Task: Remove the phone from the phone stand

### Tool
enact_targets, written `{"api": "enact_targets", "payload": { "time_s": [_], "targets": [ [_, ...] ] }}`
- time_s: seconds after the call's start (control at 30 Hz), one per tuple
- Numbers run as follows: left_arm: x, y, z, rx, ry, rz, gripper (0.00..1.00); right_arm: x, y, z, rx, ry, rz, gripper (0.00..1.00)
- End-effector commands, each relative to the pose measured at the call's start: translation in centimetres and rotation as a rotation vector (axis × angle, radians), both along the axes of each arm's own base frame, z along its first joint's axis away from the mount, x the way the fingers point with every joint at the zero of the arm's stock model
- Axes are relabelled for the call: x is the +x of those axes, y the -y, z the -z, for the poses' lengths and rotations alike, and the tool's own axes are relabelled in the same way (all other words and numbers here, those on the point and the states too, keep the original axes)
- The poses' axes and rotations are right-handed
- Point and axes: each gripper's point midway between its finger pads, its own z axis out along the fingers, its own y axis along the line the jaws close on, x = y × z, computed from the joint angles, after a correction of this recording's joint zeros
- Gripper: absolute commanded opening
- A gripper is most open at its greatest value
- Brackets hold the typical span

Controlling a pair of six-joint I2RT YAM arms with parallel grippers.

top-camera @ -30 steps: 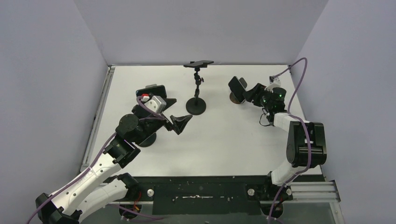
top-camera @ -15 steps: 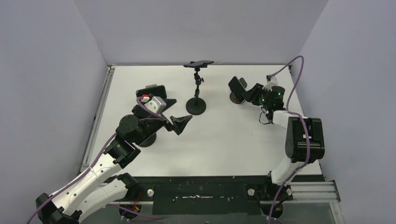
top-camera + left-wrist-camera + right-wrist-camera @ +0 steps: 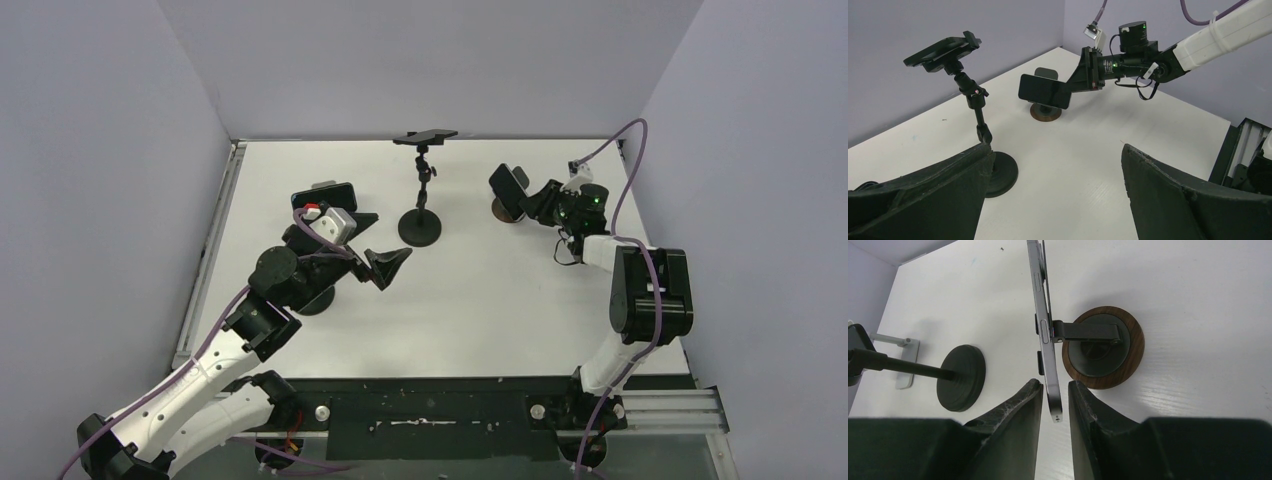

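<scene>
- The right pincer (image 3: 1054, 383) is straddling the near end of the phone (image 3: 1044, 325), with one of its fingers (image 3: 1008, 440) on each flat side.
- Its jaws are standing narrow but are not clamping. A sliver of white table (image 3: 1198, 300) is showing between each finger and the phone, so the pincer is released and gripping nothing.
- The phone is sitting edge-on, running straight away from the fingertips. A short arm on its right side is joining it to the stand (image 3: 1130, 352).
- The stand's round wooden foot is resting on the table just beyond the right-hand finger and a little to its right.
- A pole stand (image 3: 960, 377) with a black disc foot is standing off to the left of this pincer, apart from the phone.
- The left pincer (image 3: 1055, 150) is hovering over the table with its jaws spread wide, holding nothing.
- Ahead of the left pincer and to its left, the pole stand is rising with a flat black clamp on top.
- Farther ahead, the phone is facing the left pincer with a dark screen, and the right pincer is reaching in from the right.
</scene>
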Motion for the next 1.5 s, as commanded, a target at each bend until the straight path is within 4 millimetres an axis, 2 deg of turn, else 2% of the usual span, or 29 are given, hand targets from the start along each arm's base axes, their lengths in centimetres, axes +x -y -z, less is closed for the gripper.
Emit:
{"api": "enact_targets", "payload": {
  "time_s": [0.0,0.2,0.47,1.23,1.4,1.47],
  "targets": [
    [-0.4,-0.1,-2.0,-0.046,0.061,0.012,0.97,1.4,0.1,-2.7,-0.02,0.112,-0.014,0.25],
    [-0.5,-0.2,-2.0,-0.049,0.061,0.01,0.97,1.3,0.0,-2.9,-0.023,0.112,-0.023,0.17],
    [-0.6,-0.3,-2.1,-0.053,0.065,0.008,0.97,1.1,-0.1,-3.7,-0.026,0.13,-0.028,0.0],
    [-0.5,-0.3,-2.0,-0.052,0.065,-0.001,0.97,-0.3,-0.4,-8.3,-0.006,0.231,-0.029,0.0],
    [-0.5,-0.3,-2.0,-0.057,0.063,-0.001,0.98,-1.4,-0.4,-10.6,0.067,0.255,0.015,0.0],
    [-0.5,-0.1,-1.9,-0.061,0.056,0.006,0.97,-2.1,-0.4,-12.2,0.109,0.267,0.035,0.0]
  ]
}}
